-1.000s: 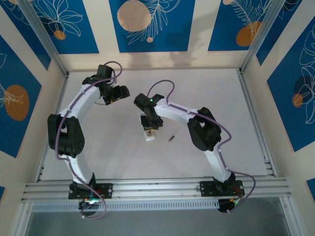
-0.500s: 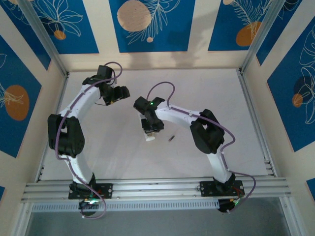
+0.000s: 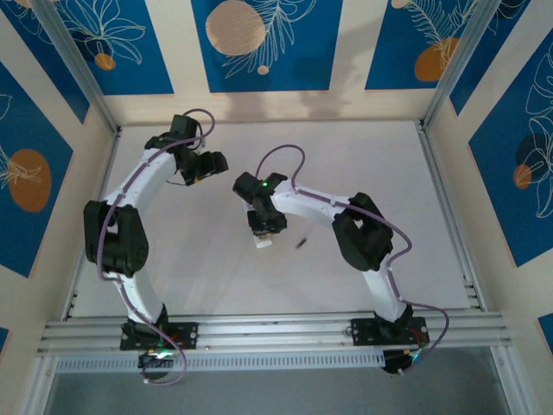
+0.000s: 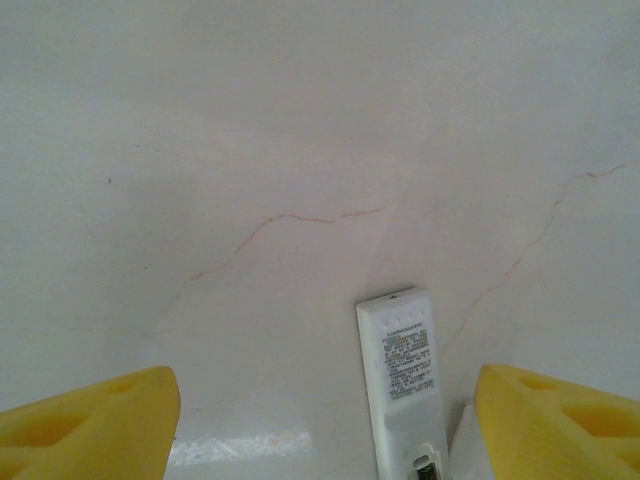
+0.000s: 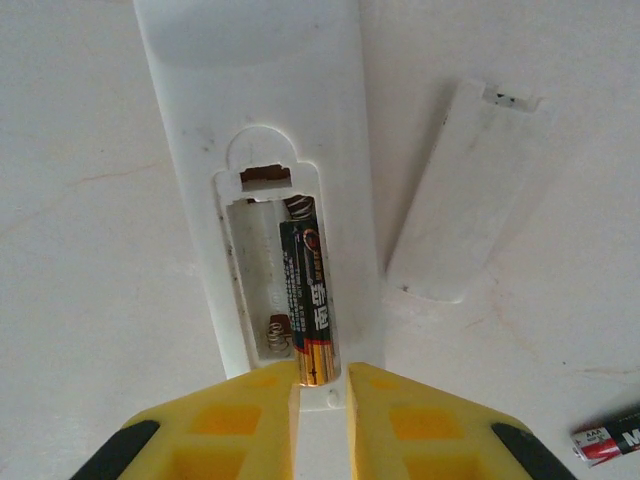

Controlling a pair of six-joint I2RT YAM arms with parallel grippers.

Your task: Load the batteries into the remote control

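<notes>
Batteries (image 5: 305, 300) two, remote (image 5: 250, 80) one, cover (image 5: 465, 190) one.

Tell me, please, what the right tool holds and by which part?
The right tool pinches a battery by its near end, inside the remote control's compartment.

The remote control (image 5: 260, 120) is looking white. The battery (image 5: 305, 290) is showing black, with red marks and a gold end. The right gripper (image 5: 323, 385) is looking bright yellow.
</notes>
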